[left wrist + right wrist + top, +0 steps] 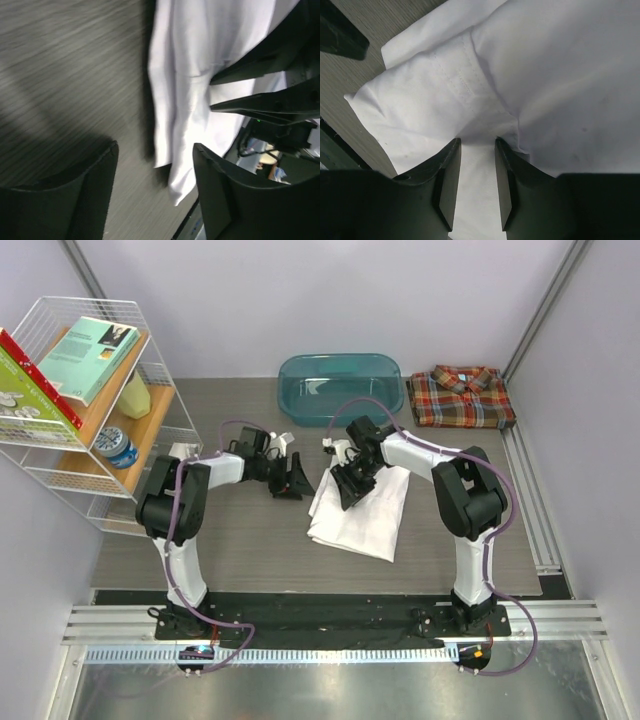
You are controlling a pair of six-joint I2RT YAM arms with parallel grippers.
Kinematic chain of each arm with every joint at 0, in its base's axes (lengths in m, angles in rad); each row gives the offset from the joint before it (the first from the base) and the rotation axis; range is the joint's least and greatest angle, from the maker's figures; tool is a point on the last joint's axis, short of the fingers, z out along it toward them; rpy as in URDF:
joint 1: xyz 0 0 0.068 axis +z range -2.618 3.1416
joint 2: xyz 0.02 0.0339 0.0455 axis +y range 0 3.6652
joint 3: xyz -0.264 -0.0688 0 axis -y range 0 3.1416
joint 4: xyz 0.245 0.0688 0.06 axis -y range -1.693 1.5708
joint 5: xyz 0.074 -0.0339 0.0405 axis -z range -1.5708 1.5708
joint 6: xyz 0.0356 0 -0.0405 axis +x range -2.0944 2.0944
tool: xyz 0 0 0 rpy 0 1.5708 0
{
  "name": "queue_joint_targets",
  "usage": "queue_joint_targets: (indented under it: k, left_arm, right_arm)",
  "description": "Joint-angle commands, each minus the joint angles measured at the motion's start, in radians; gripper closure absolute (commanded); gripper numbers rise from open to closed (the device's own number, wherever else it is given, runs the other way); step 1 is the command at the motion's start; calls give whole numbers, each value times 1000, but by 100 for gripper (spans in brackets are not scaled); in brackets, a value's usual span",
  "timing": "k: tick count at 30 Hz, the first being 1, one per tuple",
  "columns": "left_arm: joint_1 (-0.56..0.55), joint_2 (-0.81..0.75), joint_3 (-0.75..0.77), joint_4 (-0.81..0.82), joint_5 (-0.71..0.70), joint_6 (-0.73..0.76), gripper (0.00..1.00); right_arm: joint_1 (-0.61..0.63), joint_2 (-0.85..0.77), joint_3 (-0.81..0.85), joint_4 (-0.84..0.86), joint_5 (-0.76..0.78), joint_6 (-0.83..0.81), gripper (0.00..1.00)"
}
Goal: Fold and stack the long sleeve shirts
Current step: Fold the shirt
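Grey tabletop (250, 550), half-folded white shirt (372, 512): right gripper (352, 490) barely parted, probably pinning the fold; left gripper (292, 480) gaping, empty, alongside.

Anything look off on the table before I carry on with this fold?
Nothing spilled or damaged. The white shirt lies skewed to the edges of the table, its left edge rumpled, layers misaligned, one corner poking out toward the left gripper. The plaid shirt sits neatly folded at the back right.
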State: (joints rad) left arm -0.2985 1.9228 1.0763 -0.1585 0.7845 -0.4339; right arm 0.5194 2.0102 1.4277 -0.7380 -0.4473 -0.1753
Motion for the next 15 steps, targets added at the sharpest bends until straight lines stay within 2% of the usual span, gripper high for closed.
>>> queue_joint_targets:
  k: [1,5,15]
  left_arm:
    - [-17,65,19,57,61,21,32]
    - [-36,125,28,123,78,-52,31]
    - [-62,219,48,217,88,-147,40]
  right_arm:
    - [-4,27,-13,35,65,-15,60]
    - [-5,28,-4,31,61,-20,61]
    - [-5,44,39,-9,61,-38,63]
